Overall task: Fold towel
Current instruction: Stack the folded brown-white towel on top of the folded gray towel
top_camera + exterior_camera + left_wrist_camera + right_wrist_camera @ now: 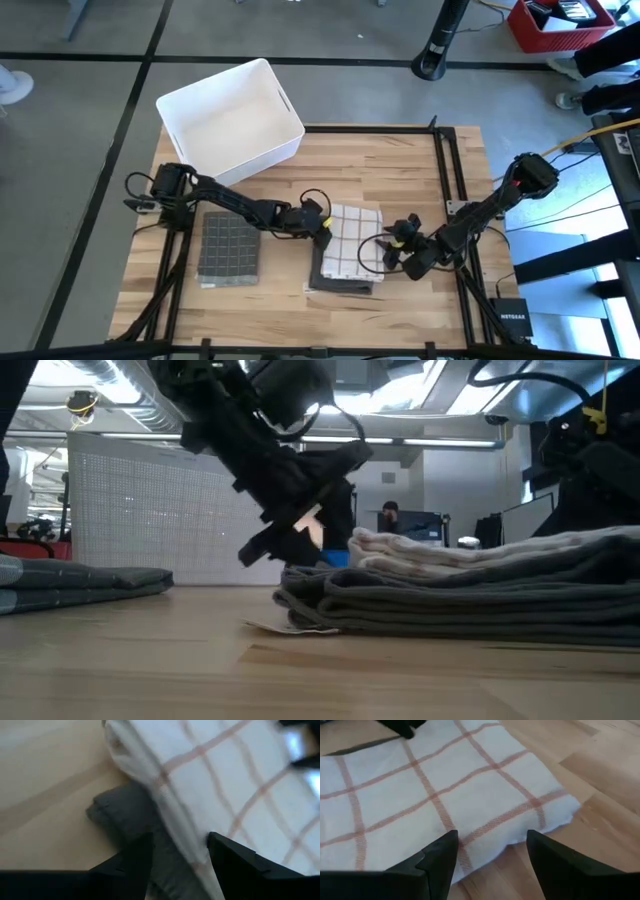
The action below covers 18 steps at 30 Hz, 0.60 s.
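Both grippers stand with fingers spread and nothing between them: the left gripper (322, 236) at the left edge of the white cloth towel with thin red checks (355, 237), the right gripper (392, 252) just off its right edge. That towel lies as a compact rectangle on top of a folded dark grey towel (338, 280), the pair stacked near the middle of the wooden desk (400, 160). By the look of it the folding is nearly or fully done; what seems left is to square the edges or draw the arms clear. A white plastic bin (230, 120) sits at the back left corner and a grey waffle-textured cloth (228, 250) lies flat near the front left. The low view shows the layers stacked in the pile. The left wrist view shows the white towel's edge overhanging the grey one.
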### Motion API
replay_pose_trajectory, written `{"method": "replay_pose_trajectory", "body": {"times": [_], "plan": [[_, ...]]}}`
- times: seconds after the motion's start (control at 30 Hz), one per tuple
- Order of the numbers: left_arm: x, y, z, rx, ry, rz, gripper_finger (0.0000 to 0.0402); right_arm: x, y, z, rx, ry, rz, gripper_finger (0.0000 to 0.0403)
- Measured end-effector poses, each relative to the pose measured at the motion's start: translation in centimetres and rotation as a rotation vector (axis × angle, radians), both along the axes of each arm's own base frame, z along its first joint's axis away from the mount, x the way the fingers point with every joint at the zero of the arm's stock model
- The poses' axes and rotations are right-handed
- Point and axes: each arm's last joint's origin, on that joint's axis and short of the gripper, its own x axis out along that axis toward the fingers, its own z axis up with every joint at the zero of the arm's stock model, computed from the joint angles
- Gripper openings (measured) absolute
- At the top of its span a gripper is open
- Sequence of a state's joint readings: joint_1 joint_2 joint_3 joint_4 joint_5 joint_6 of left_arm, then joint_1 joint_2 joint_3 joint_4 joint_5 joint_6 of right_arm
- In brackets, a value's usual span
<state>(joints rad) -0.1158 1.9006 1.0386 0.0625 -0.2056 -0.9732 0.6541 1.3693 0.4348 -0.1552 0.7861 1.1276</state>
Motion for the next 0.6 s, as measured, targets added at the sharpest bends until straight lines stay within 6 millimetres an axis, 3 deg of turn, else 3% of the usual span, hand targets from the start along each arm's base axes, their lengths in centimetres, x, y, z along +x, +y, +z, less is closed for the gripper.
{"method": "replay_pose_trajectory", "body": {"times": [0.27, 0.6], "plan": [[0.5, -0.1, 0.3, -0.016, -0.064, -0.015, 0.0184, 0.7, 0.5, -1.3, -0.015, -0.032, 0.035, 0.0239], [1.1, -0.4, -0.7, -0.085, -0.089, -0.042, 0.0184, 1.1, 0.8, -1.3, -0.057, -0.049, 0.076, 0.0239]]}}
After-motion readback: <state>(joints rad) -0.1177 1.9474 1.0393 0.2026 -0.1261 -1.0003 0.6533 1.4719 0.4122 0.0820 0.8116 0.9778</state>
